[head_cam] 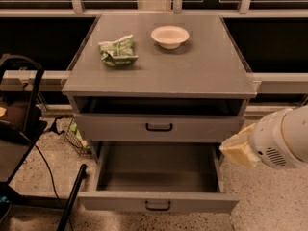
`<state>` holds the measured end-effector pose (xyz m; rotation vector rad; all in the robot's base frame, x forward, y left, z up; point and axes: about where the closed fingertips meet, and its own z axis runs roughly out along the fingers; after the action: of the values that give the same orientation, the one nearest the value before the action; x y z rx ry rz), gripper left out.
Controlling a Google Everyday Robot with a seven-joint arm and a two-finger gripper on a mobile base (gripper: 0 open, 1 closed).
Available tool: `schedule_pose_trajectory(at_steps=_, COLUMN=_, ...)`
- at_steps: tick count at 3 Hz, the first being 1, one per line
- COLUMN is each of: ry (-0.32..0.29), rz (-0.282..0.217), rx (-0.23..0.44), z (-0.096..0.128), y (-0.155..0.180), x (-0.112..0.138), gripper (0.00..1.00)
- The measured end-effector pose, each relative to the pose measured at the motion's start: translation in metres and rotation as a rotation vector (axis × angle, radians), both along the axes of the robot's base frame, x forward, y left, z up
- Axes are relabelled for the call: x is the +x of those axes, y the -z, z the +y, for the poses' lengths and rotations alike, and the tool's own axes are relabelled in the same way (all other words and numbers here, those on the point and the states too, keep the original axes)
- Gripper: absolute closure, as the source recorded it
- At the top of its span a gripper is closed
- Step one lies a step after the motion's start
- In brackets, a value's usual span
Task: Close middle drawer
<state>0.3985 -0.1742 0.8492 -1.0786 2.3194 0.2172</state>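
Observation:
The middle drawer (159, 177) is pulled far out of the grey cabinet (159, 76), and its inside is bare. Its flat front with a small black bar handle (158, 205) faces me at the bottom of the view. Above it, the uppermost drawer (159, 127) with its own black handle sits nearly in, with a dark gap under the cabinet top. The lowest drawer is hidden. My gripper (238, 150) is at the end of a white arm (281, 138). It shows as a cream-coloured part just right of the open drawer's right side, above its front corner.
A crumpled green bag (118, 50) and a white bowl (170, 36) lie on the cabinet top. A black frame (19, 105), with cables on the speckled floor, stands at the left. A black pole (72, 196) leans by the drawer's left front corner. A window rail runs behind.

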Motion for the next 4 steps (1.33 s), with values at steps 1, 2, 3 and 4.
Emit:
schedule_pose_trajectory(at_steps=1, ry=0.122, rz=0.054, rx=0.108, z=0.011, y=0.030, x=-0.015, gripper=1.00)
schedule_pose_trajectory(at_steps=2, ry=0.340, rz=0.141, rx=0.232, z=0.027, y=0.088, x=-0.037, gripper=1.00)
schedule_pose_trajectory(at_steps=3, ry=0.538, rz=0.266, rx=0.345, z=0.056, y=0.155, x=-0.065, gripper=1.00)
schedule_pose_trajectory(at_steps=4, ry=0.609, rz=0.295, rx=0.344, z=0.061, y=0.182, x=-0.081, gripper=1.00)
